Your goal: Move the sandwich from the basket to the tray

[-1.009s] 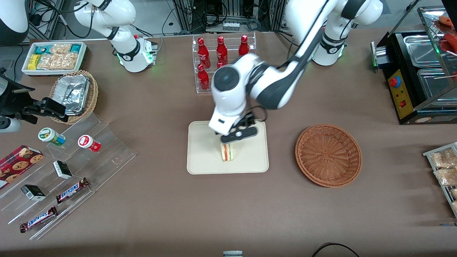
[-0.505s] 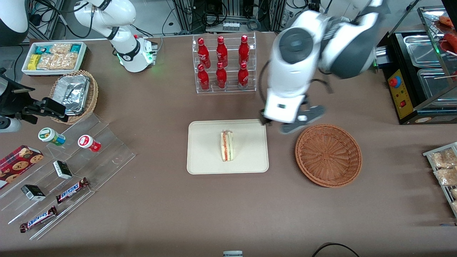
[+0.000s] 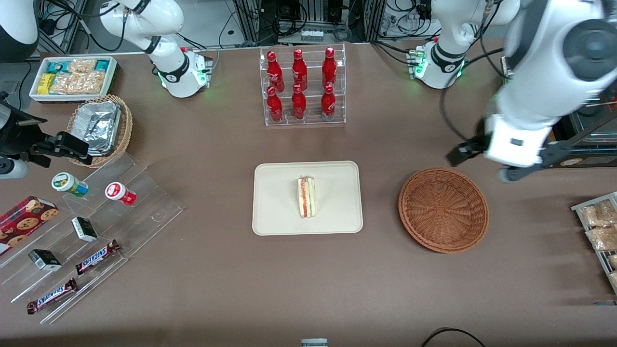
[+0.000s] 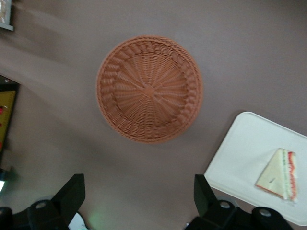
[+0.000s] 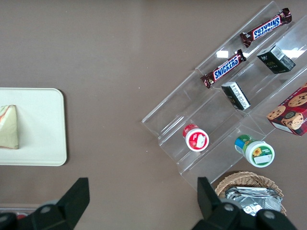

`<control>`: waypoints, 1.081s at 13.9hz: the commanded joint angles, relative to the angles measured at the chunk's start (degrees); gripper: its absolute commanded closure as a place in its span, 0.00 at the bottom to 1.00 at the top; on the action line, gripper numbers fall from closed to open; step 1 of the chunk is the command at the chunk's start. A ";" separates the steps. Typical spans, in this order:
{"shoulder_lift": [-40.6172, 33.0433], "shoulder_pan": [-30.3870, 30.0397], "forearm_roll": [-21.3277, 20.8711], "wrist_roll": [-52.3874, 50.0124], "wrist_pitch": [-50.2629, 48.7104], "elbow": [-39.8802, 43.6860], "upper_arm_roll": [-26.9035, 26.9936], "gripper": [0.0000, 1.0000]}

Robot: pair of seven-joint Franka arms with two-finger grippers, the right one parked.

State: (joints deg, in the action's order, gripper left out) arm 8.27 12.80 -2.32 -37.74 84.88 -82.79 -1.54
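The sandwich lies on its side in the middle of the cream tray, filling edge showing; nothing touches it. The reddish-brown basket holds nothing and sits beside the tray toward the working arm's end. My left gripper hangs high over the table, past the basket toward the working arm's end and farther from the front camera. In the left wrist view its gripper is open with only bare table between the fingertips; the basket, tray and sandwich all show there.
A clear rack of red bottles stands farther from the front camera than the tray. A black food warmer sits close to the gripper. Packaged snacks lie at the working arm's end; a stepped acrylic display is at the parked arm's end.
The gripper let go of the sandwich on the tray, rose, and swung over the basket toward the working arm's end. The sandwich stays on the tray.
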 commanded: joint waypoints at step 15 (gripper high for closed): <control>-12.85 -13.76 5.22 33.63 1.34 -11.44 2.96 0.00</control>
State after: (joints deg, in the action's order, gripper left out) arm -5.29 -0.24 2.11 -2.15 86.48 -96.81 2.94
